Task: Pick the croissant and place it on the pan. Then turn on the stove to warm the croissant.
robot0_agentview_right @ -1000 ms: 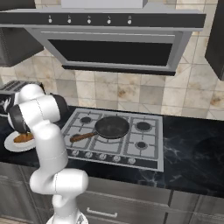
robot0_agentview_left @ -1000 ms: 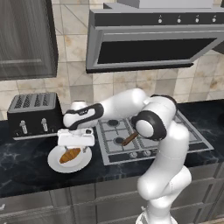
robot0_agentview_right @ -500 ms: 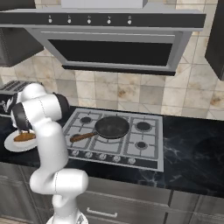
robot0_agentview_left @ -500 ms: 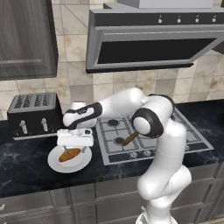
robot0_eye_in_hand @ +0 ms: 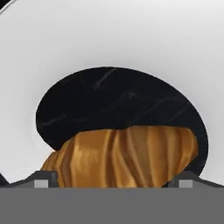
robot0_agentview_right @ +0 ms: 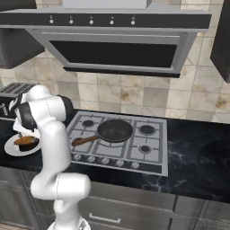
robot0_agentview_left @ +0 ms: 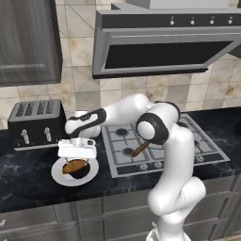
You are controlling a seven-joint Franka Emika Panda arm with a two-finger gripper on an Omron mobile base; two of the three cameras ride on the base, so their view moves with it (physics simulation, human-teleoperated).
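Observation:
The golden-brown croissant (robot0_agentview_left: pixel 75 166) (robot0_agentview_right: pixel 27 140) (robot0_eye_in_hand: pixel 122 155) lies on a round white plate (robot0_agentview_left: pixel 59 175) (robot0_agentview_right: pixel 11 148) (robot0_eye_in_hand: pixel 109 39) left of the stove (robot0_agentview_left: pixel 207 148) (robot0_agentview_right: pixel 152 148). My gripper (robot0_agentview_left: pixel 76 159) (robot0_eye_in_hand: pixel 113 181) points straight down onto the plate. It is open, with one dark fingertip (robot0_eye_in_hand: pixel 41 179) at each end of the croissant. The dark grey pan (robot0_agentview_right: pixel 115 130) sits on the stove's middle grate, its wooden handle (robot0_agentview_left: pixel 140 149) (robot0_agentview_right: pixel 83 140) pointing toward the front left. In the left base view my arm hides the pan's bowl.
A black slotted toaster (robot0_agentview_left: pixel 37 122) (robot0_agentview_right: pixel 11 92) stands right behind the plate. A row of round knobs (robot0_agentview_right: pixel 105 161) lines the stove's front edge. A range hood (robot0_agentview_left: pixel 164 42) hangs above. Black marble counter (robot0_agentview_right: pixel 202 161) stretches to the right of the stove.
The hand has come down onto the plate, and its fingers now straddle the croissant. The croissant, plate and pan stay put.

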